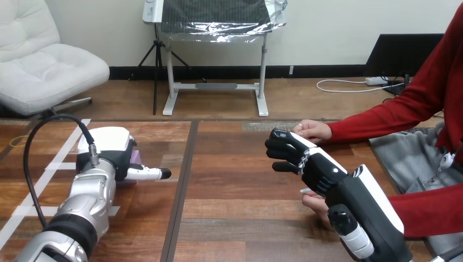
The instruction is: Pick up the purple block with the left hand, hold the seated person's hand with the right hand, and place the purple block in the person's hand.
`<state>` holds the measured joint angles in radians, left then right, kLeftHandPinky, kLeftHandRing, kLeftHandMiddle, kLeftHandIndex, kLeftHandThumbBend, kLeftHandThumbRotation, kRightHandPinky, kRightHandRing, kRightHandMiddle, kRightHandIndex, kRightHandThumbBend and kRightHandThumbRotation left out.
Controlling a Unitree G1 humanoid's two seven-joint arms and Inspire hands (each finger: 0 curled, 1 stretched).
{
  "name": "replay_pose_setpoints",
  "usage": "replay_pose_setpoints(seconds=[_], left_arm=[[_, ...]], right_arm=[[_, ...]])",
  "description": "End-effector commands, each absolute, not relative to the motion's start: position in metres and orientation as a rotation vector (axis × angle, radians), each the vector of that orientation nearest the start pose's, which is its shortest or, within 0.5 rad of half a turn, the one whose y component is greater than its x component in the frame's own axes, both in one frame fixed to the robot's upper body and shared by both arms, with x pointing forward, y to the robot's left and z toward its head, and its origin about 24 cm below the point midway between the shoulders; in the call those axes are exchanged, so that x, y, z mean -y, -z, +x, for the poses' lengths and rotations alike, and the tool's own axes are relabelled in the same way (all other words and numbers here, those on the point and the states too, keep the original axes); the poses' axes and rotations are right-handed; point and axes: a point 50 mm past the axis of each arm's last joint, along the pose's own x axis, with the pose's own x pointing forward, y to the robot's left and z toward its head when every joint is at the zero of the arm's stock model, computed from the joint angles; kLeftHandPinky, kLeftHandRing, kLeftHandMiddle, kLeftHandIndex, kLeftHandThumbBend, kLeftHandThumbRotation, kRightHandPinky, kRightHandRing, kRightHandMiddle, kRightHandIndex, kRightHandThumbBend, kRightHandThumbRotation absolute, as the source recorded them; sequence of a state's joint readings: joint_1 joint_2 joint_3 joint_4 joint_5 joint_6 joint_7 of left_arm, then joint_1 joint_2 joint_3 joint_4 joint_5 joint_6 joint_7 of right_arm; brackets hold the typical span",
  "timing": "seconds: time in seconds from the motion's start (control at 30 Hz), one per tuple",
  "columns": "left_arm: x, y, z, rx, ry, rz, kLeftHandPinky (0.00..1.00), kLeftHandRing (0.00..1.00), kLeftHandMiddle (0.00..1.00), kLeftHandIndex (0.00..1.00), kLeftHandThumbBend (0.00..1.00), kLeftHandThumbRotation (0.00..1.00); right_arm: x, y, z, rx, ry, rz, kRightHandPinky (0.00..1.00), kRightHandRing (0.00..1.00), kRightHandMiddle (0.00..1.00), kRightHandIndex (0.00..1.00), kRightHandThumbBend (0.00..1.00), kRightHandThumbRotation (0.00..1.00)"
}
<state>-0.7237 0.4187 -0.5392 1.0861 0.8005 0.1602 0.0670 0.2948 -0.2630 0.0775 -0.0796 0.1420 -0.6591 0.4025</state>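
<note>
Under the left hand (109, 155) lies the purple block (135, 159), axis hidden

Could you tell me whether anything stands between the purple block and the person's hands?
Nothing on the table does: bare wood runs from the purple block, under the left robot hand, to the person's hands. Only the right robot hand stands near them, on the block's side.
</note>
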Motion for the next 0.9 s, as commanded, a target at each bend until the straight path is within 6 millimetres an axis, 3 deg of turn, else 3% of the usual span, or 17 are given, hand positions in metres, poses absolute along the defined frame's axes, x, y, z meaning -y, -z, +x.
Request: replay_pose_setpoints(seconds=[0.0,0.87], left_arm=[[-0.2091,-0.0552,0.3749,-0.298,0.139,1.65,0.93,0.9,0.91,0.86,0.82,0.86],[-0.2098,-0.0559,0.376,-0.333,0.173,1.61,0.82,0.82,0.84,0.8,0.83,0.88]], right_arm=[[0.1653,-0.0773,0.1815,0.504,-0.445,-0.178,0.81,0.86,0.87,0.88,0.95,1.0],[0.1661,-0.0782,0.1817,0.508,-0.437,-0.187,0.8,0.85,0.87,0.88,0.97,1.0]])
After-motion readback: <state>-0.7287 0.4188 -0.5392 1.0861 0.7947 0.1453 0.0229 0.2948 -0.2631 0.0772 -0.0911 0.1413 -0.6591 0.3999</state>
